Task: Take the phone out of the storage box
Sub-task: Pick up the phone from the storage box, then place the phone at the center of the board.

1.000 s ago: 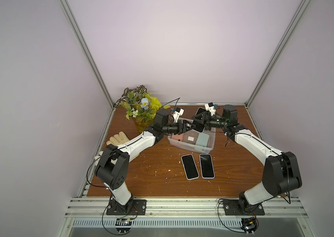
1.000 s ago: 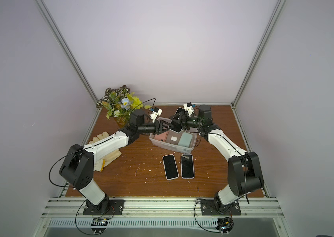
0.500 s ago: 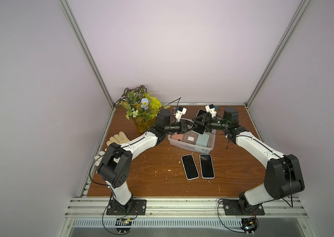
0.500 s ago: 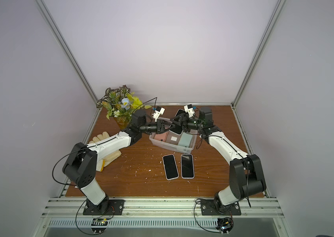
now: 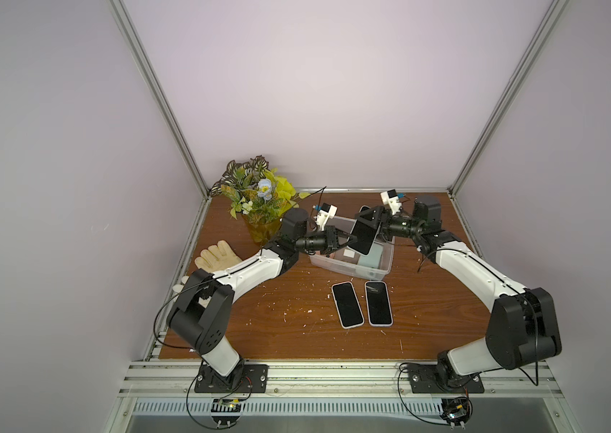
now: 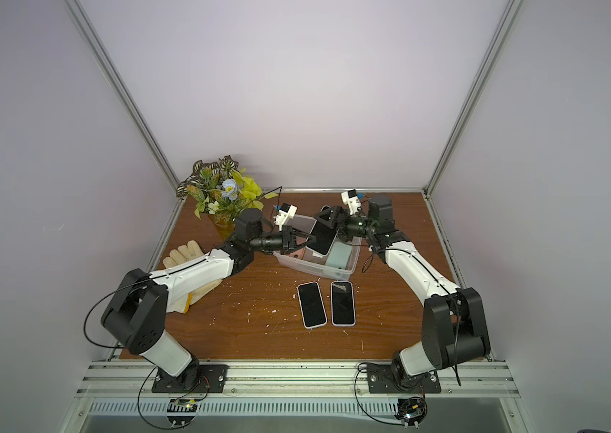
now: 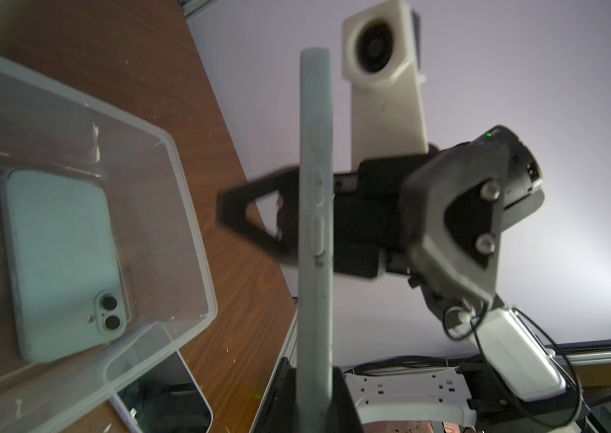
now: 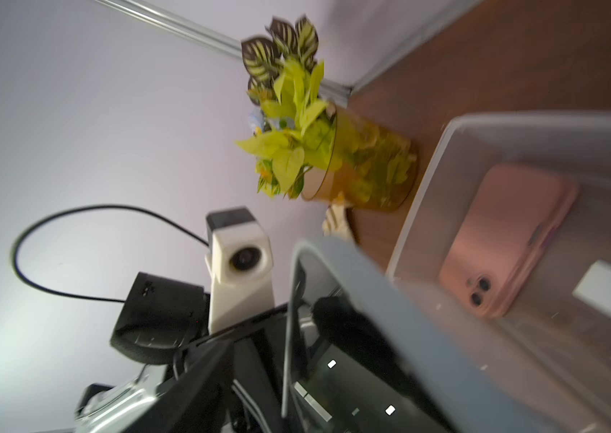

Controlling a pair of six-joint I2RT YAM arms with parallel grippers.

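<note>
Hanging tilted above the clear rectangular plastic storage box [image 5: 352, 270], a grey-cased, dark-screened phone [image 5: 365, 237] is clenched by the left claw [image 5: 351, 238]. The right claw [image 5: 367, 222] stands released around it. Ideally the right backs straight off before the left carries the phone beyond the box.

clear storage box [image 5: 345, 270]; grey-cased phone [image 5: 364, 238] (black screen); mint phone [image 7: 60, 262], pink phone [image 8: 506, 240]; amber vase [image 8: 371, 168]; brown wood-grain table [image 5: 296, 326].
</note>
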